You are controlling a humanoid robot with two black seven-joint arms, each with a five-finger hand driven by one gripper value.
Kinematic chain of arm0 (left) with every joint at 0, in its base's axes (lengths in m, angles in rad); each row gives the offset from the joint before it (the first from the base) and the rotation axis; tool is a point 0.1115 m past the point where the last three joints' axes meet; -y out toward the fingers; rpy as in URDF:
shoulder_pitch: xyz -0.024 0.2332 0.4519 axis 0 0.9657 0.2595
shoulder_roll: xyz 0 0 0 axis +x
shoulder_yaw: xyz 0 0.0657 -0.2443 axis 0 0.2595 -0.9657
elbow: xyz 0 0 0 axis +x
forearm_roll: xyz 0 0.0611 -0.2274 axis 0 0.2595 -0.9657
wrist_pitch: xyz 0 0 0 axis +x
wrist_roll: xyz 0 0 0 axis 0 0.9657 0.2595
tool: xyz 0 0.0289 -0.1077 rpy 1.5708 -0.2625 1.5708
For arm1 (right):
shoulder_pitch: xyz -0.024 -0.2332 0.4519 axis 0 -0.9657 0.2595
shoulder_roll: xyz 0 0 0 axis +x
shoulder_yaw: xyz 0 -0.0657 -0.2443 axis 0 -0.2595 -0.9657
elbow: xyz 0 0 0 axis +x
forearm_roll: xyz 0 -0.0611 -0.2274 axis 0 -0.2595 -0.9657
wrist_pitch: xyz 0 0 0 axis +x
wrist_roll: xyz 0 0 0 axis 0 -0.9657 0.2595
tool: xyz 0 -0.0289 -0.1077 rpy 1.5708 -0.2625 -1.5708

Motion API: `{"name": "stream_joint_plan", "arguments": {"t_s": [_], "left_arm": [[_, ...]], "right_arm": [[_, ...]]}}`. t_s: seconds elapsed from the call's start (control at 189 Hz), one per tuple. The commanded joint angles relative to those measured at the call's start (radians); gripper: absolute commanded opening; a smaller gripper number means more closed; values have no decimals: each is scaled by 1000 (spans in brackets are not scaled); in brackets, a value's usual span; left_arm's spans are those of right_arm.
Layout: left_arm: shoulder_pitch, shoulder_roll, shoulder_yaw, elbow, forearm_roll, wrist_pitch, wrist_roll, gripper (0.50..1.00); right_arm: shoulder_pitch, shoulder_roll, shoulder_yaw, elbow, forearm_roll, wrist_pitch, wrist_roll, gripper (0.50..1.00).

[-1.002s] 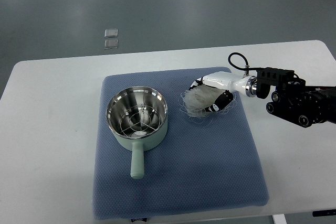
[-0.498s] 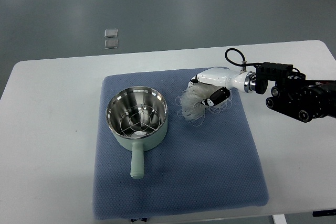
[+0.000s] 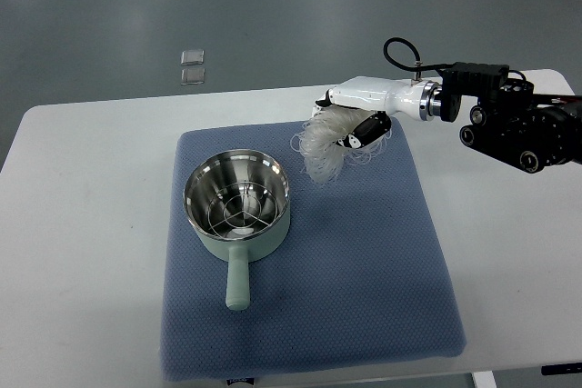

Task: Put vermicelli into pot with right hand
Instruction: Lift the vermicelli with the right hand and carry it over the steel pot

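The vermicelli (image 3: 323,144) hangs as a pale tangled bundle off the blue mat (image 3: 364,261), gripped at its upper end by the right hand (image 3: 356,117), whose fingers (image 3: 366,128) are closed around the strands. Loose ends trail down toward the mat at about two o'clock from the pot (image 3: 238,203), just beside its rim but not yet over the opening.

The step in hand looks like the carry: the bundle is lifted and needs to travel toward eight o'clock until it hangs over the pot's steel bowl, then the fingers should release it. The dangling strands will likely drag across the near rim, so the hand probably needs some extra height before crossing.

The pot sits upright on the mat with a wire rack visible inside and its mint handle (image 3: 237,283) pointing to six o'clock, clear of the approach. The mat lies on a white table (image 3: 82,224). Two small clear packets (image 3: 192,66) rest on the grey floor at twelve o'clock, close together. Nothing stands between bundle and pot. No left hand shows.
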Motion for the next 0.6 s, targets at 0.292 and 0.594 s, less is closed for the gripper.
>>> {"name": "stream_joint_plan", "arguments": {"t_s": [0.292,0.594], "left_arm": [[0,0,0,0,0,1,0,1000],[0,0,0,0,0,-1,0,1000]], "right_arm": [[130,70,1,17,25,8,12,500],[222,127,-2,100,25,24,12,500]]}}
